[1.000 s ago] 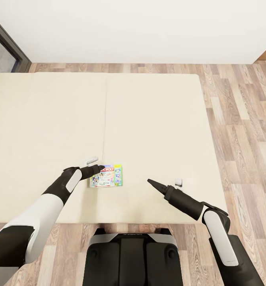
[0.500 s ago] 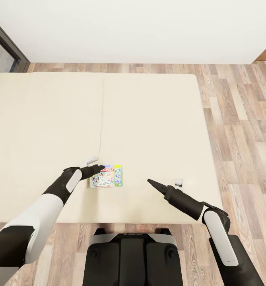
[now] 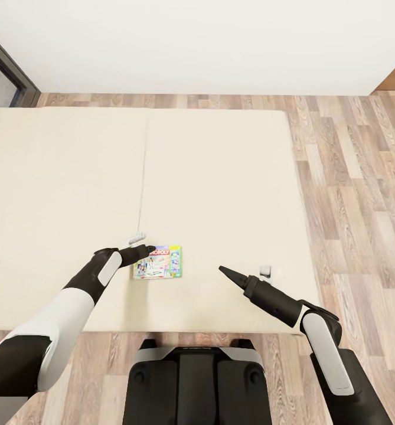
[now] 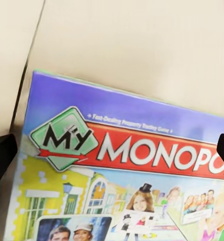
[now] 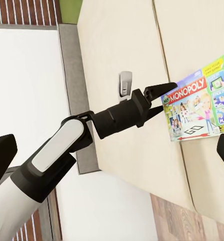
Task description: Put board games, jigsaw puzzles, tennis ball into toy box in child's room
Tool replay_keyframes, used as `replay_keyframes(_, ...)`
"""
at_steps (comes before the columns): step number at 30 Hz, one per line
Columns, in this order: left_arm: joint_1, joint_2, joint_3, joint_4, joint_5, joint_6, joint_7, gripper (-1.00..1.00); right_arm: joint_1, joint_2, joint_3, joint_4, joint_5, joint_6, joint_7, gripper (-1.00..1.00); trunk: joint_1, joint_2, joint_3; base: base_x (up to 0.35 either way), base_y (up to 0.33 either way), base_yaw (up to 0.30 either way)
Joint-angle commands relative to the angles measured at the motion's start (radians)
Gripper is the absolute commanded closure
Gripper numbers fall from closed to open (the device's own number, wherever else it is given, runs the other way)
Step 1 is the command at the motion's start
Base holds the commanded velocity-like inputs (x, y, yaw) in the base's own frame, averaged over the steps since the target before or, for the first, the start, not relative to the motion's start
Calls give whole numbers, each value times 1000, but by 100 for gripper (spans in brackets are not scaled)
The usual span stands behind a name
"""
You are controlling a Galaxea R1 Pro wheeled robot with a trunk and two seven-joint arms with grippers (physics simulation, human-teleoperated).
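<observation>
One of the board games (image 3: 157,261), a green-edged "My Monopoly" box with a colourful cover, lies flat on the bed (image 3: 221,171) near its front edge. My left gripper (image 3: 145,250) is at the box's left end. In the left wrist view the cover (image 4: 132,160) sits close under the open fingertips (image 4: 1,158). The right wrist view has the left gripper (image 5: 166,97) with its black fingers spread around the corner of the box (image 5: 200,105). My right gripper (image 3: 224,271) hangs open over bare mattress to the right of the box, holding nothing.
Wood-plank floor (image 3: 356,200) runs along the bed's right side and behind it, below a white wall (image 3: 197,41). A dark window frame (image 3: 8,65) stands at the far left. My base (image 3: 194,383) is against the bed's front edge.
The view has shifted, so the bed and floor sit further left in the picture. Both arms and the game box have kept their places in the picture.
</observation>
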Motion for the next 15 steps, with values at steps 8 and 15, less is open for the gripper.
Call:
replay_keyframes(8,0,1,-5,-1,3,3,0,-100,0,0,-1,0,-2,5,1,-100,1,-1,-1,0,-104,0)
replay_keyframes(15,0,1,-5,0,3,2,0,-100,-1,0,-1,0,-2,5,1,-100,1,-1,-1,0,-18,0)
